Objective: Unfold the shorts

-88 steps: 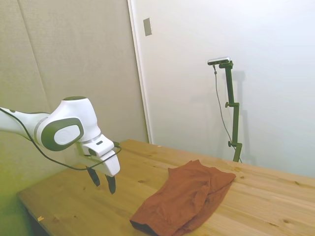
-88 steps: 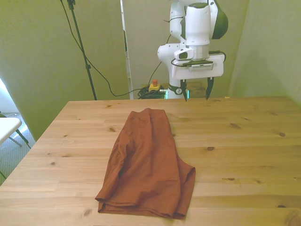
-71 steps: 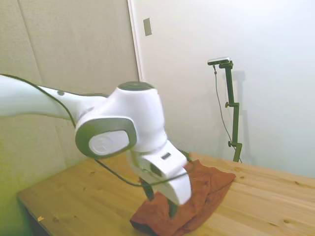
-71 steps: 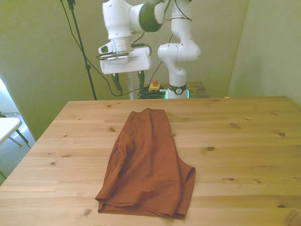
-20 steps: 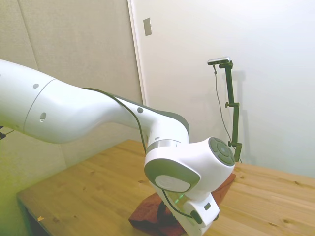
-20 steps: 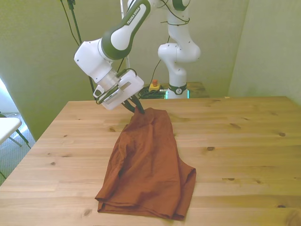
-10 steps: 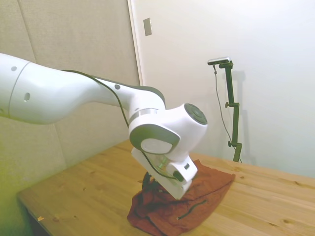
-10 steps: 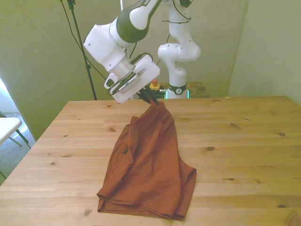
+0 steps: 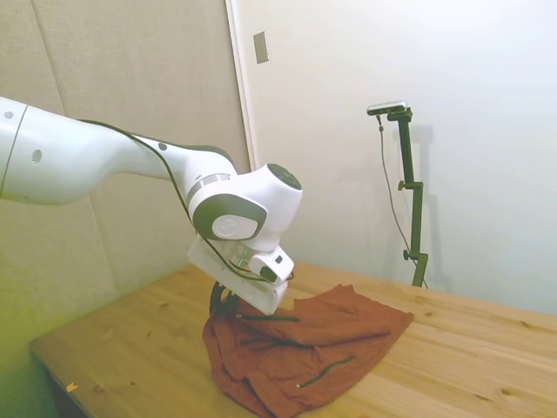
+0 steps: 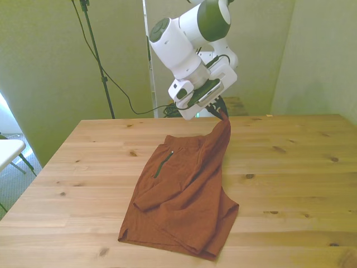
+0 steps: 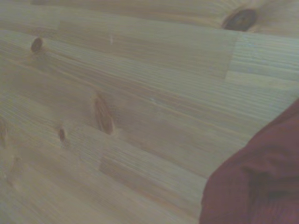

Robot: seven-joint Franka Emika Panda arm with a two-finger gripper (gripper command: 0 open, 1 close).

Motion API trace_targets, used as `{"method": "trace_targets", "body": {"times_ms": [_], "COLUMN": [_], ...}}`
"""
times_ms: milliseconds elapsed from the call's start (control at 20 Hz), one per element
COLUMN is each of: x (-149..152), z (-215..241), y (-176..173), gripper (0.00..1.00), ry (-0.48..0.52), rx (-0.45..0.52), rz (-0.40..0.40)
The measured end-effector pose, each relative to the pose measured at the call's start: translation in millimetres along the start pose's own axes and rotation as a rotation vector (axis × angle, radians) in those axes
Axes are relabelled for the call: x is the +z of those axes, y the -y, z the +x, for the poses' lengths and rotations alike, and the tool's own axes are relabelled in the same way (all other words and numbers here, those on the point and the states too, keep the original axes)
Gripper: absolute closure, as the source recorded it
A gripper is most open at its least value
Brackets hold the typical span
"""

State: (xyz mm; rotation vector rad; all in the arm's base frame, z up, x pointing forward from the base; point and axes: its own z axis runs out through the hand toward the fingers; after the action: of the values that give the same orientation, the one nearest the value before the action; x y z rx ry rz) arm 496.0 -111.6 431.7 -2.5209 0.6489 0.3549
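Observation:
The rust-red shorts lie wrinkled on the wooden table, wider than before, with a thin dark zipper showing on the opened part. My gripper hangs above the table's far side, shut on one corner of the shorts and holding it up so the cloth drapes down from the fingers. In the side view the shorts spread under the white hand, and two dark zippers show on them. The wrist view shows bare wood and one red edge of the shorts.
The table's near edge runs just past the shorts' lower hem. Bare wood stretches across the front view's right. A small white table stands off the front view's left edge.
My gripper has carried the held corner toward the front view's right and higher. The top layer of the shorts has peeled open, baring a zipper.

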Motion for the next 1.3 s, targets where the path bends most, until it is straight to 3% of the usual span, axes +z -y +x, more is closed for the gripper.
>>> {"method": "trace_targets", "body": {"times_ms": [450,650,850,1050,1300], "x": [1.0,-15.1,-45.3,-90.6,-117.3], "z": [-5.4,-10.0,8.9,72.7,140.4], "y": [5.9,18.8,23.4,-29.3,-80.3], "gripper": [0.0,0.0,0.0,0.0,0.0], "ry": [-0.003,-0.08,-0.265,-0.424,-0.573], "rx": [-0.016,0.013,0.148,0.31,0.543], "rz": [-0.023,-0.026,-0.026,-0.017,0.01]}}
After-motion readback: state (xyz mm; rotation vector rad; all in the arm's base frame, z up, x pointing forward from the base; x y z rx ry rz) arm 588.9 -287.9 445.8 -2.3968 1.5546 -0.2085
